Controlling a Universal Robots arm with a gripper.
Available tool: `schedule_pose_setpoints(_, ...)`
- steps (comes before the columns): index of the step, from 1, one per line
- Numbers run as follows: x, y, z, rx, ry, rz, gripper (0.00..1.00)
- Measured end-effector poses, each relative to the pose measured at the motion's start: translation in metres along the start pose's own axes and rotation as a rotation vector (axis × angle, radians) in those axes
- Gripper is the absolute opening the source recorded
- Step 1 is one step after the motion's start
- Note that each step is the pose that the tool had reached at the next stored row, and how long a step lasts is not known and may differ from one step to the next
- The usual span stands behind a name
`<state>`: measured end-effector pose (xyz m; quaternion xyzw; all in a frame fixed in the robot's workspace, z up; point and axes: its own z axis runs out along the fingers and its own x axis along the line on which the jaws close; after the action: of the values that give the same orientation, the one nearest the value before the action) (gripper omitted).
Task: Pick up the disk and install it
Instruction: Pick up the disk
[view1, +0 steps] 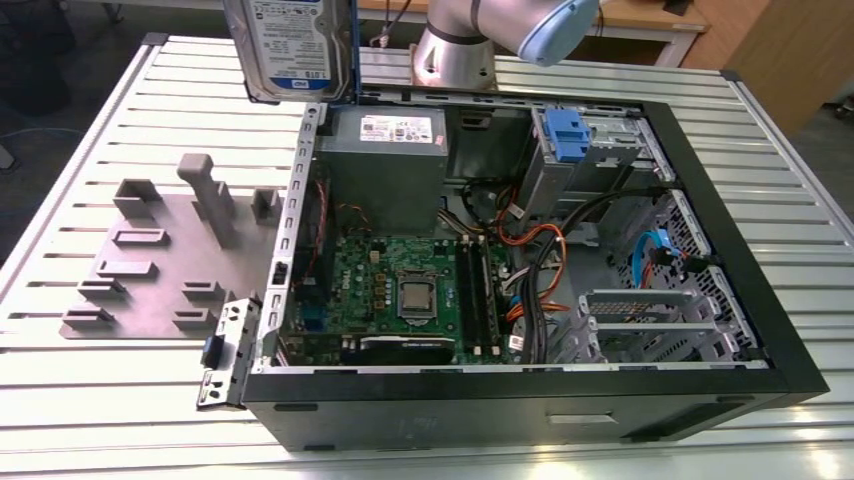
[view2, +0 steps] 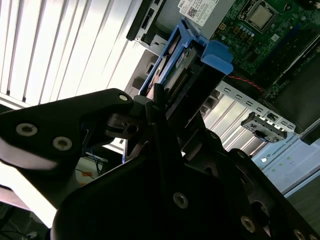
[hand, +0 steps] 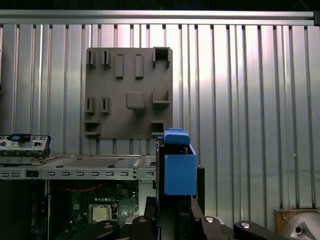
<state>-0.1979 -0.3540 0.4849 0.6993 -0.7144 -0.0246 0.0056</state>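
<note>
One disk (view1: 294, 50), upright over the computer case's (view1: 747, 330) edge.
Long axis vertical, label showing; one claw (view2: 172, 102) clamped shut on it.

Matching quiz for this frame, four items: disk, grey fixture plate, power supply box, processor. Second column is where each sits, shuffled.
Things:
1. disk
2. fixture plate
3. power supply box
4. processor

Places:
A. on the motherboard
B. flat on the slatted table, outside the case
C. raised in the air, upright, label showing
D. inside the case by its far wall, white sticker on top

Pairs: 1-C, 2-B, 3-D, 4-A
</note>
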Motion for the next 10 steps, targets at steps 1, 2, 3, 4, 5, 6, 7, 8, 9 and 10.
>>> schedule_pose_setpoints(1, 0.0000, 0.0000, 0.0000, 0.0000, 0.0000, 0.000, 0.35)
schedule_pose_setpoints(2, 0.0000, 0.0000, 0.0000, 0.0000, 0.0001, 0.000, 0.35)
schedule_pose_setpoints(3, 0.0000, 0.0000, 0.0000, 0.0000, 0.0000, 0.000, 0.35)
schedule_pose_setpoints(4, 0.0000, 0.0000, 0.0000, 0.0000, 0.0000, 0.000, 0.35)
schedule_pose_setpoints(5, 0.0000, -0.0001, 0.0000, 0.0000, 0.0001, 0.000, 0.35)
schedule_pose_setpoints(6, 0.0000, -0.0001, 0.0000, 0.0000, 0.0001, 0.000, 0.35)
schedule_pose_setpoints(7, 0.0000, -0.0001, 0.0000, 0.0000, 0.0000, 0.000, 0.35)
schedule_pose_setpoints(8, 0.0000, -0.0001, 0.0000, 0.0000, 0.0000, 0.000, 0.35)
schedule_pose_setpoints(9, 0.0000, -0.0003, 0.0000, 0.0000, 0.0000, 0.000, 0.35)
schedule_pose_setpoints(10, 0.0000, -0.0009, 0.0000, -0.0001, 0.0001, 0.000, 0.35)
